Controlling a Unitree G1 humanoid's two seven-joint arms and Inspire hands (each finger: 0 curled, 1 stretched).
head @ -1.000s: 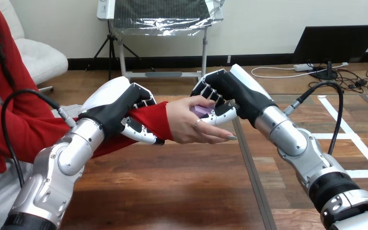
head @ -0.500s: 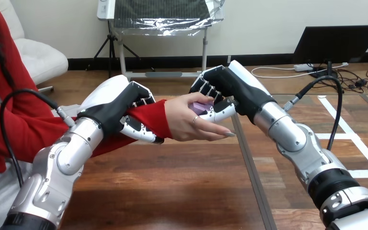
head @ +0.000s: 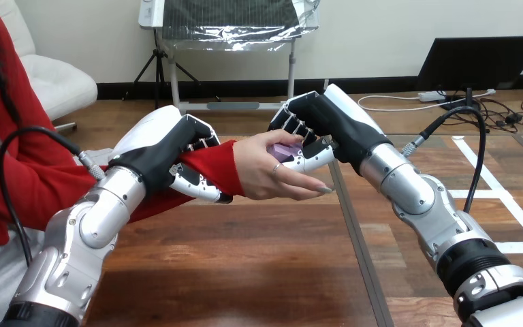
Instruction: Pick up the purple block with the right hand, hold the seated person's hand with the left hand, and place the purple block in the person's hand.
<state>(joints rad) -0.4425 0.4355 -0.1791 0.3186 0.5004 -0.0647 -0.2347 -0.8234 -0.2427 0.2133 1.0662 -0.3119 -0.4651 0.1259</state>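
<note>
The robot's left hand [head: 160,153] was clamped, fingers and thumb curled, round the person's red-sleeved wrist [head: 211,167] above the brown wooden tabletop [head: 245,272]. The person's hand [head: 265,172] lay open, fingers toward the right. The small purple block [head: 284,151] sat against that palm, pinched between the curled fingers and thumb of the right hand [head: 320,126].

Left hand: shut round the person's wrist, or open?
Shut. The left hand wraps the person's wrist, fingers curled over the top and thumb underneath.
</note>
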